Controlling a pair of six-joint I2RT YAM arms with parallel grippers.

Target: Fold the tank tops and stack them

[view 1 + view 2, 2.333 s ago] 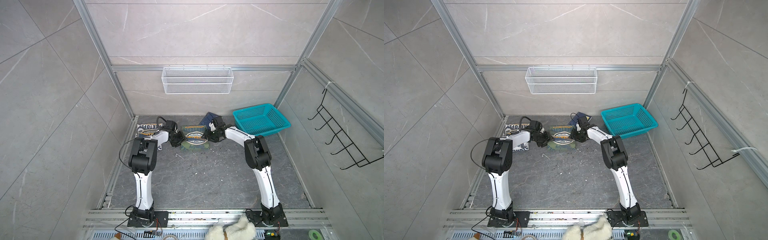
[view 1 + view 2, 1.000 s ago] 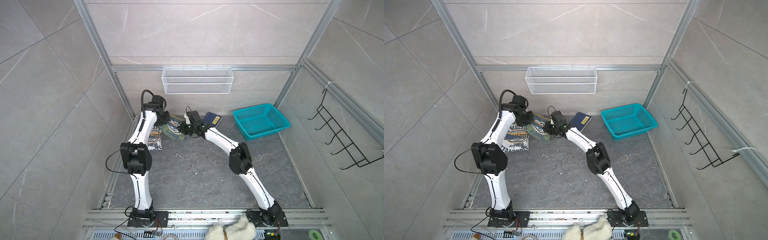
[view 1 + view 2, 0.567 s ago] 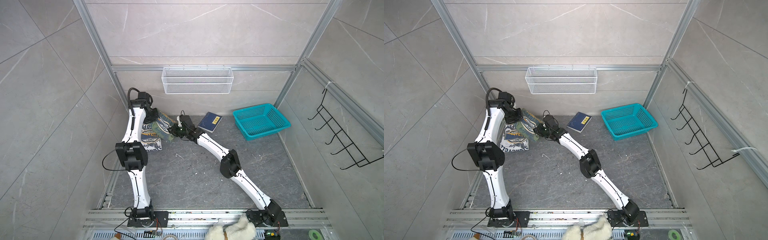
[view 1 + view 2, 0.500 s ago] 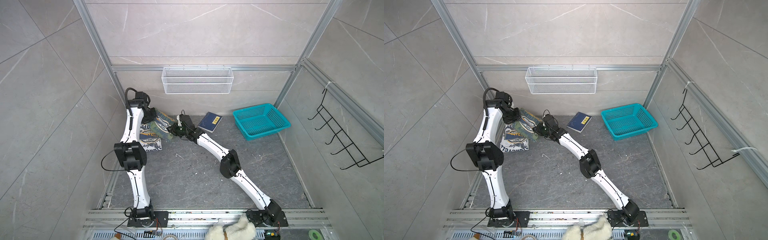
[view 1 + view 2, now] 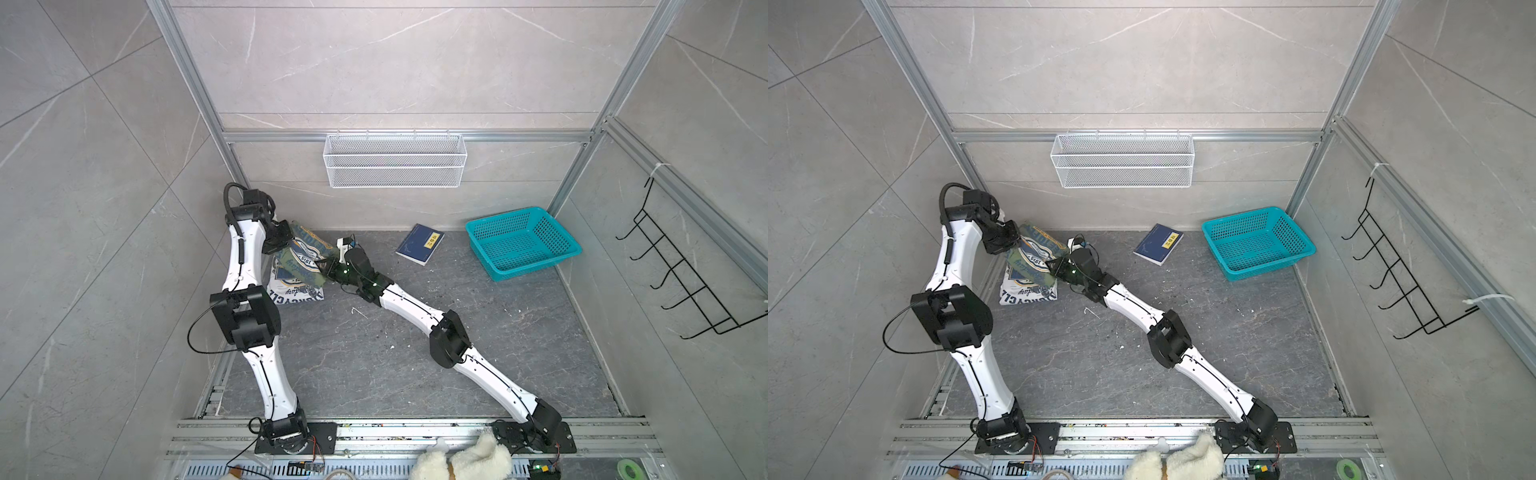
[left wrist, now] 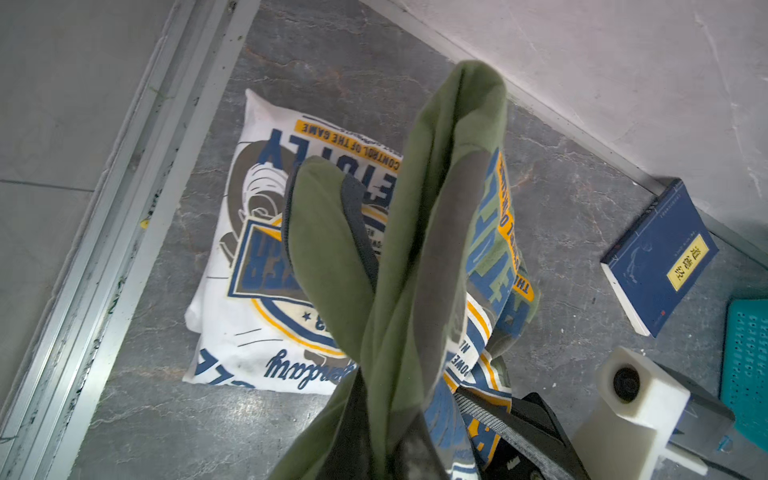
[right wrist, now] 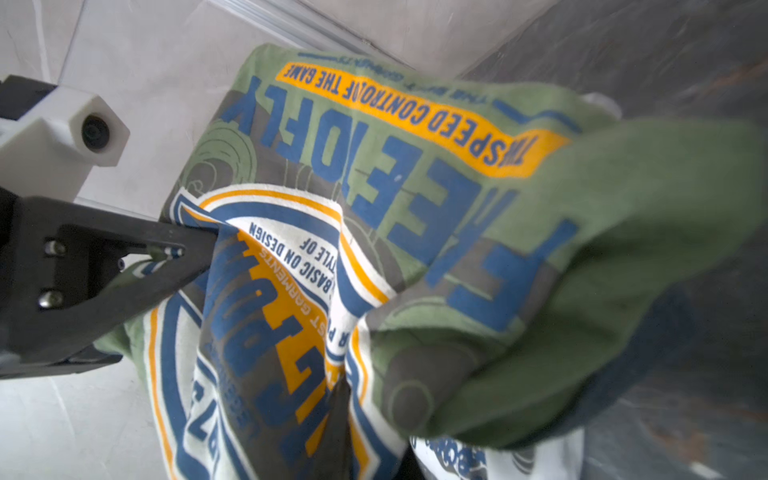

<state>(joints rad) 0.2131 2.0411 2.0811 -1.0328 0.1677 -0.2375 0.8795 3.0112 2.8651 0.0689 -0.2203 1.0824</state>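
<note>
The olive green tank top (image 5: 305,255) (image 5: 1034,255) hangs bunched in the air between my two grippers, at the far left of the floor. My left gripper (image 5: 286,248) is shut on its far-left edge. My right gripper (image 5: 327,269) is shut on its near-right edge. Below it the white tank top (image 5: 291,293) (image 5: 1025,293) lies folded flat on the floor, part of it under the olive one. In the left wrist view olive cloth (image 6: 419,249) covers my jaws, with the white top (image 6: 232,324) beneath. In the right wrist view the left gripper's fingers (image 7: 178,249) pinch the olive top (image 7: 415,187).
A navy book (image 5: 419,244) lies at the back middle, with a teal basket (image 5: 521,243) at the back right. A white wire rack (image 5: 395,160) hangs on the back wall and black hooks (image 5: 685,270) on the right wall. The left wall's rail (image 6: 124,208) runs close beside the white top.
Both grippers have carried the olive top leftwards from the back middle to above the white top. In the last half second it moved clearly further left.
</note>
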